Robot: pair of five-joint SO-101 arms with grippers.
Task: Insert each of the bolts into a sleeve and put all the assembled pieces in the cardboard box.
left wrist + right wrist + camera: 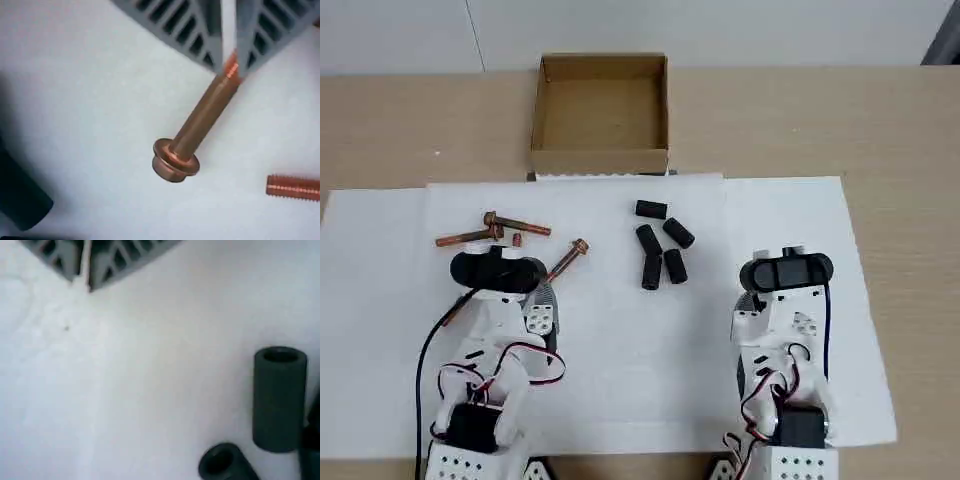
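Note:
Several copper bolts lie on the white paper at the left: one (567, 260) (200, 120) slants beside the left arm, two more (517, 225) (468, 238) lie behind it. The slanted bolt's threaded end sits right at the tips of my left gripper (229, 52) (542, 315), whose jaws are shut down to a thin slit. Several black sleeves (651, 210) (675, 266) lie in a loose cluster at the centre. My right gripper (86, 277) (748, 305) is shut over bare paper, with two sleeves (279, 397) (225, 465) a short way ahead. The cardboard box (600, 160) stands open at the back.
The white paper (650, 380) covers most of the wooden table (880, 120). Another bolt's threaded end (292, 186) lies near the slanted bolt's head, and a black sleeve (20, 200) lies farther off. Bare paper stretches between the two arms.

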